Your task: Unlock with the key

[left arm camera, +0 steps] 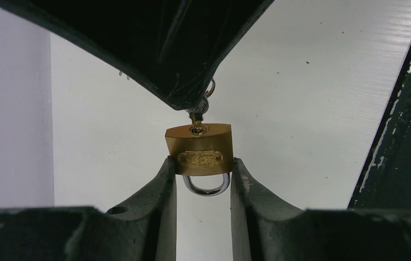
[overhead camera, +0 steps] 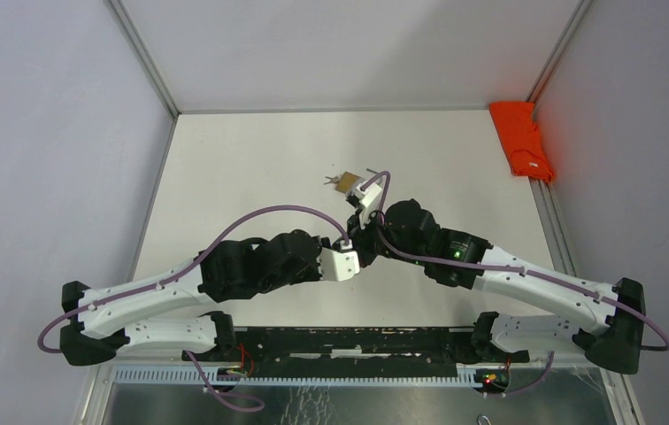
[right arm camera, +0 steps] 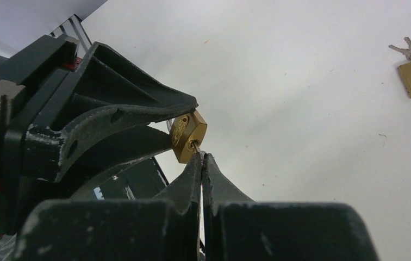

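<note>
My left gripper [left arm camera: 203, 173] is a quarter open and squeezes the brass padlock [left arm camera: 199, 144] by its sides. My right gripper [right arm camera: 201, 157] is pinched tight on the key [left arm camera: 195, 116], which is pushed into the padlock. Next, I think, I must turn it.

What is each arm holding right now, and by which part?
The left jaws clamp the padlock by the sides of its brass body. The right jaws pinch the key by its head, blade in the keyhole.
</note>
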